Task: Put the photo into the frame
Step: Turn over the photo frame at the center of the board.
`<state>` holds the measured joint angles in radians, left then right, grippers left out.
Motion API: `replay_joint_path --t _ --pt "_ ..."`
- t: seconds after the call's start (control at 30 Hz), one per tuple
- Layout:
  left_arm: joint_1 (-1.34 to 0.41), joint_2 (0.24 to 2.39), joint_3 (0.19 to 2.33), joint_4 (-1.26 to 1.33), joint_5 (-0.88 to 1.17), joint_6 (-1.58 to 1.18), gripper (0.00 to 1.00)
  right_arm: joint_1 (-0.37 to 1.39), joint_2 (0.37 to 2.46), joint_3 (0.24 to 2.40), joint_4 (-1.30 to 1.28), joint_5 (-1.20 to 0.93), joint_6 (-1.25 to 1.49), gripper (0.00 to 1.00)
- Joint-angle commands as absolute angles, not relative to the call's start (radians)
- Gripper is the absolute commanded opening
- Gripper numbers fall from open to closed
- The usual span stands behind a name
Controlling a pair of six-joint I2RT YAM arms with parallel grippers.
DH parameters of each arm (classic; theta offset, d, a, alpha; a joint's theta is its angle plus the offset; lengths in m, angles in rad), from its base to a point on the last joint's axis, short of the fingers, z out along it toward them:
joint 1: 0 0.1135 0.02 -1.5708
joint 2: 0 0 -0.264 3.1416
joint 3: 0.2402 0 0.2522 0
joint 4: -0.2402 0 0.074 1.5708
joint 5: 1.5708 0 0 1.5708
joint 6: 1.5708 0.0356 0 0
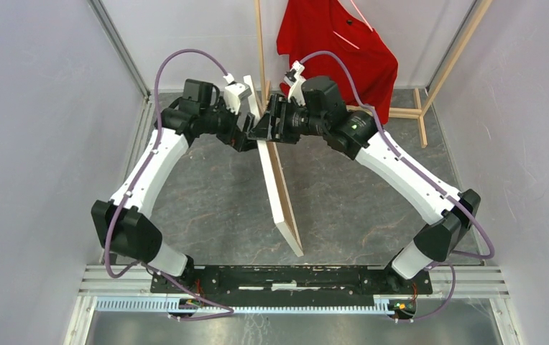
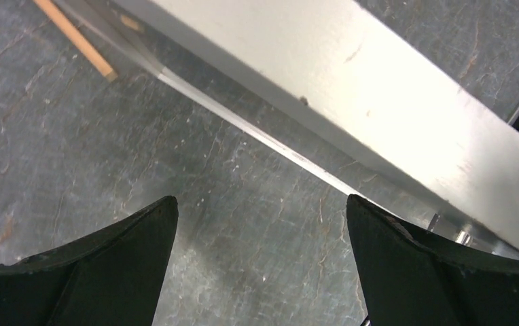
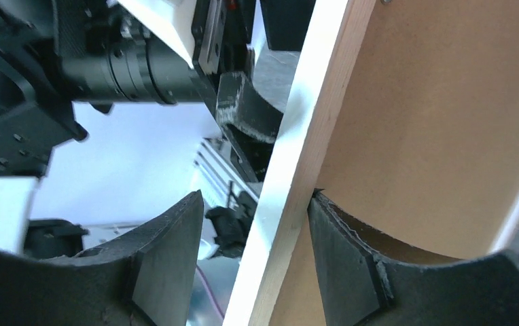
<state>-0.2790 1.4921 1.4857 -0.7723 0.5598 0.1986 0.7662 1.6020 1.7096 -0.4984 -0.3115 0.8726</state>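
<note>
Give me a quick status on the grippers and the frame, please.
Left gripper open, beside frame. Right gripper open, astride frame's edge. Frame standing on edge. Photo not seen; clothes rack behind.

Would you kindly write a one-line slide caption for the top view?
Left gripper and right gripper flank the frame, tilted up on edge, over the grey table.

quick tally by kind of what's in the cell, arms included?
Picture frame: 1
Red shirt: 1
Wooden rack: 1
Robot arms: 2 (left arm, right arm)
Total: 5
</note>
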Motion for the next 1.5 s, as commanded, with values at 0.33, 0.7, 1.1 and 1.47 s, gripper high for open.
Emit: replay_joint_path --t 0.33,0.7,1.1,1.47 --pt "-0.405 1.699 1.681 -0.74 0.486 0.192 1.0 0.628 1.554 1.755 -0.904 -0.242 0.509 0.6" --pt "-0.399 1.697 1.634 -0.756 0.469 0.242 1.0 0.44 1.47 1.674 -1.058 -0.075 0.323 0.33" --pt "-0.261 1.643 1.494 -0.749 0.522 0.299 1.0 0.393 1.252 1.191 -0.783 -0.068 0.412 0.13" --pt "-0.133 1.571 1.296 -0.716 0.549 0.359 1.0 0.347 1.104 0.747 -0.415 0.067 0.646 0.01"
